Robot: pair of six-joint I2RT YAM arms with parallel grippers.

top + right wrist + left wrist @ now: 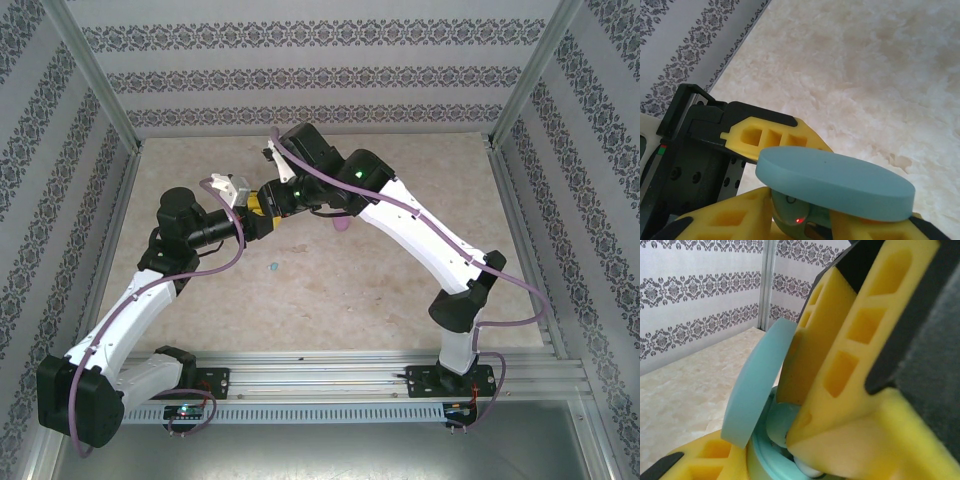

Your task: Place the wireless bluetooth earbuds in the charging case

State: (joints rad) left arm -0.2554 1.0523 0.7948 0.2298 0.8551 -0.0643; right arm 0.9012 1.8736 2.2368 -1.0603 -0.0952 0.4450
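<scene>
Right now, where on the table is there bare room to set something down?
Bare: the far-right corner, between the right arm and the right frame rail, and the strip from the light-blue earbud to the front rail. Crowded: centre-left, where both arms meet at the light-blue charging case, with a pink piece beside them.

The top camera hangs above and behind both arm bases, looking down and forward over the whole surface (400, 290) to its far edge and the patterned walls (300, 70). The left wrist camera sits right up against the left tool (772, 455), facing level across the surface toward a corner post. The right wrist camera peers steeply down past the right tool (800, 227). Both wrist views share the light-blue case (835, 182), seen very close.
</scene>
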